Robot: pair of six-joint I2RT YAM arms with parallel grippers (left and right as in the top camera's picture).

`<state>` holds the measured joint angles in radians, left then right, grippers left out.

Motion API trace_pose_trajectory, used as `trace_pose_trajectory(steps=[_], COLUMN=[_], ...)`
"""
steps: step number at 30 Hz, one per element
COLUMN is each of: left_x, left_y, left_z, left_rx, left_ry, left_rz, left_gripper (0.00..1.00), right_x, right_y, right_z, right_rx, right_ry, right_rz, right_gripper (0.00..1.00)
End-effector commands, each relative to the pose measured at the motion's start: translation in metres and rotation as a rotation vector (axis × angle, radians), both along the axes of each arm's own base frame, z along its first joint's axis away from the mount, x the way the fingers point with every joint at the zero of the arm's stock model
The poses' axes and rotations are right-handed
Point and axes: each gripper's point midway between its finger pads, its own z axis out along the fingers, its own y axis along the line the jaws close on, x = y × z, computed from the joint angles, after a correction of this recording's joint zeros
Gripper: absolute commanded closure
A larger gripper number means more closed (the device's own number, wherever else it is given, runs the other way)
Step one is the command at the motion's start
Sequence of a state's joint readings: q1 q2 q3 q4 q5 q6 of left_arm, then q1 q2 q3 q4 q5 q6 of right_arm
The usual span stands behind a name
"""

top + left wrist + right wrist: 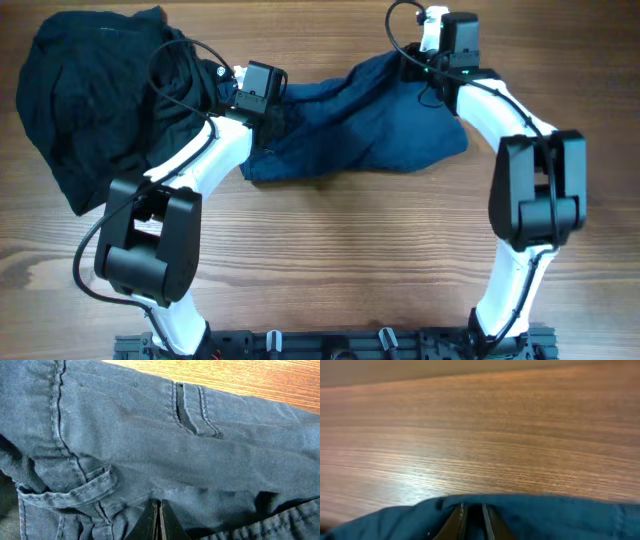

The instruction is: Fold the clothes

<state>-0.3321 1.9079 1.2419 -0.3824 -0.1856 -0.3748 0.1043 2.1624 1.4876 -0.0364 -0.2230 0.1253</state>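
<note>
Blue cotton twill, the blue garment [360,125] lies rumpled mid-surface [330,250], just beside a black clothes pile [95,95]. It looks soft, limp and light, so it would sag between holds, and the seamed band by the belt loops [186,410] seems the firmest grip. The left fingers are pinched closed on its cloth, and the right fingers are slightly apart and opening at it. No label or writing shows.

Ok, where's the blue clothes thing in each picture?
Overhead: the blue garment lies spread out at top centre.
Left wrist: the garment fills nearly the whole picture, with a belt loop showing.
Right wrist: only a strip of it runs along the bottom edge.
Shared landmark: the wooden table, seen beside the cloth in every view.
</note>
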Motion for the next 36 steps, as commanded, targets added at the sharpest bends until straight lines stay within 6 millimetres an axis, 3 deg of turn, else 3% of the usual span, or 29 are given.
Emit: trace_pose_trajectory(steps=[1, 5, 6, 9, 13, 14, 16, 17, 19, 22, 25, 29, 33, 36], left_x=[-0.002, 0.0, 0.001, 0.009, 0.02, 0.023, 0.024, 0.024, 0.021, 0.011, 0.004, -0.004, -0.01, -0.016], left_y=[0.001, 0.007, 0.01, 0.025, 0.047, 0.051, 0.053, 0.046, 0.032, 0.017, 0.001, -0.008, -0.015, -0.024], left_z=[-0.009, -0.008, -0.007, -0.001, 0.037, 0.05, 0.069, 0.077, 0.078, 0.072, 0.071, 0.069, 0.067, 0.067], left_rx=[0.025, 0.053, 0.066, 0.078, 0.065, 0.063, 0.049, 0.016, -0.051, -0.125, -0.2, -0.243, -0.286, -0.301], left_ry=[0.019, 0.008, 0.004, -0.028, -0.057, -0.066, -0.073, -0.069, -0.046, 0.011, 0.045, 0.08, 0.111, 0.128], left_rz=[0.0, 0.017, 0.026, 0.066, 0.119, 0.126, 0.124, 0.086, 0.042, -0.009, -0.057, -0.084, -0.104, -0.127], left_gripper=[0.96, 0.96, 0.96, 0.96, 0.74, 0.69, 0.54, 0.44, 0.28, 0.24, 0.27, 0.49, 0.65, 0.88], right_x=[0.004, 0.0, 0.0, 0.004, 0.0, -0.004, -0.018, -0.032, -0.051, -0.083, -0.102, -0.123, -0.126, -0.128], right_y=[0.0, -0.008, -0.009, -0.011, -0.019, -0.018, -0.015, -0.006, 0.007, 0.017, 0.025, 0.031, 0.023, 0.024], right_z=[-0.032, -0.051, -0.047, -0.007, 0.072, 0.087, 0.11, 0.119, 0.117, 0.099, 0.083, 0.066, 0.056, 0.048], right_rx=[-0.021, -0.027, -0.009, 0.05, 0.017, 0.011, 0.021, 0.052, 0.104, 0.144, 0.141, 0.136, 0.131, 0.132], right_ry=[0.029, 0.073, 0.075, 0.072, 0.086, 0.094, 0.121, 0.148, 0.219, 0.369, 0.462, 0.555, 0.59, 0.595], right_rz=[0.001, -0.011, -0.006, 0.03, 0.046, 0.053, 0.068, 0.109, 0.157, 0.189, 0.199, 0.207, 0.154, 0.165], right_gripper=[0.88, 0.88, 0.88, 0.85, 0.44, 0.31, 0.16, 0.04, 0.0, 0.0, 0.01, 0.06, 0.07, 0.14])
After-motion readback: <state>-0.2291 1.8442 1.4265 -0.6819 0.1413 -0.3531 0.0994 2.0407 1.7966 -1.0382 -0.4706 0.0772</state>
